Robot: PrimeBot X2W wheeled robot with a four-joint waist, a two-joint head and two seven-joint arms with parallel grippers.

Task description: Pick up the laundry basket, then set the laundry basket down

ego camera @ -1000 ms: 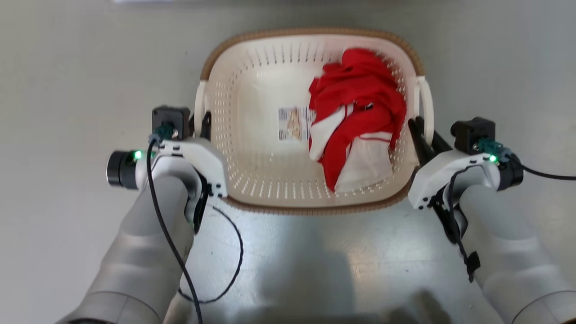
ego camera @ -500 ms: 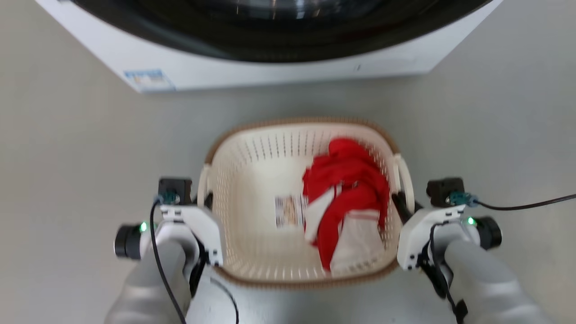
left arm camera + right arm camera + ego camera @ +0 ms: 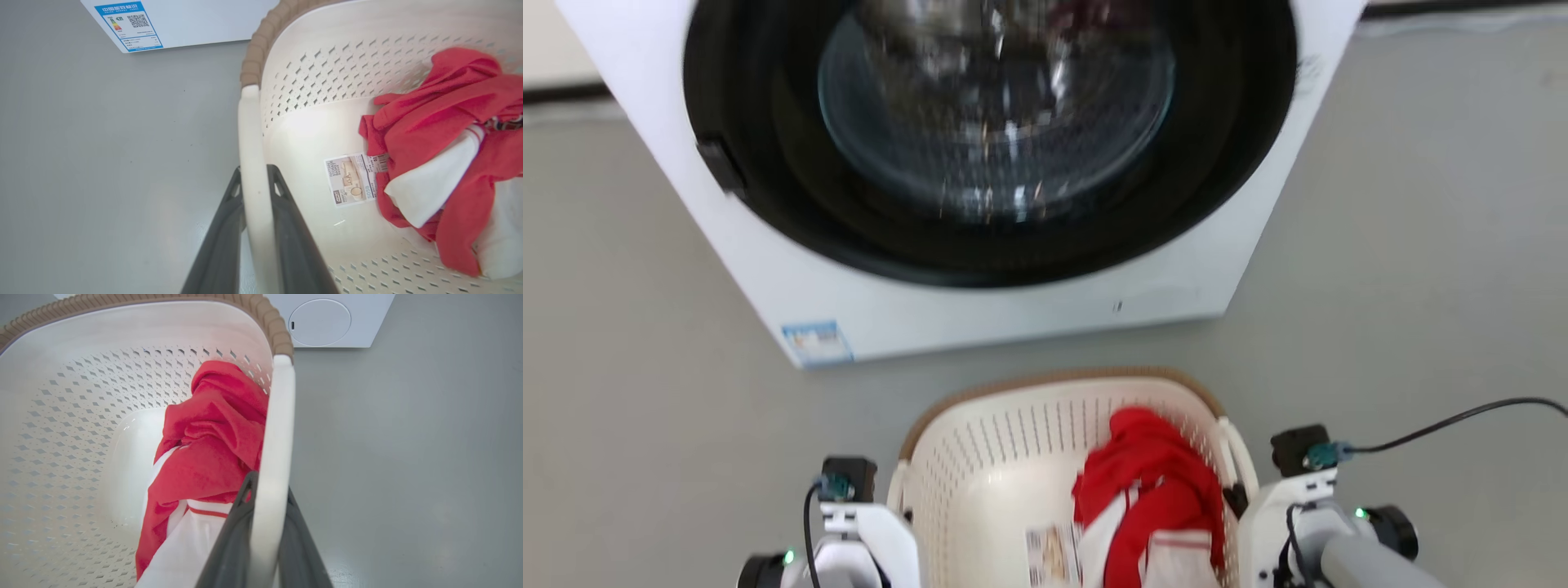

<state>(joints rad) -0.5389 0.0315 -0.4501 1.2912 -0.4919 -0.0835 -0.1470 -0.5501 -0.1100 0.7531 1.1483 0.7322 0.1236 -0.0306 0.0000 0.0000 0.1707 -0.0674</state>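
Camera tilted up to the washer (image 3: 980,314); my left pincer (image 3: 254,179) and right pincer (image 3: 267,484) clamped the handles (image 3: 250,130) of the laundry basket (image 3: 1005,457), arms cropped.

laundry basket (image 3: 980,465) | cream, perforated, brown woven rim | upright | red-white cloth (image 3: 1152,474) and label (image 3: 353,179) inside

A white washing machine (image 3: 1013,322) stood directly beyond the laundry basket (image 3: 1005,441), leaving just a strip of grey floor (image 3: 1405,269) between them. Open floor lay to both sides of the basket. Inside, a red-and-white garment (image 3: 1152,474) crowded the right half; the left half, down to the paper label (image 3: 351,179), lay free. A black cable (image 3: 1445,425) trailed above the floor at right.
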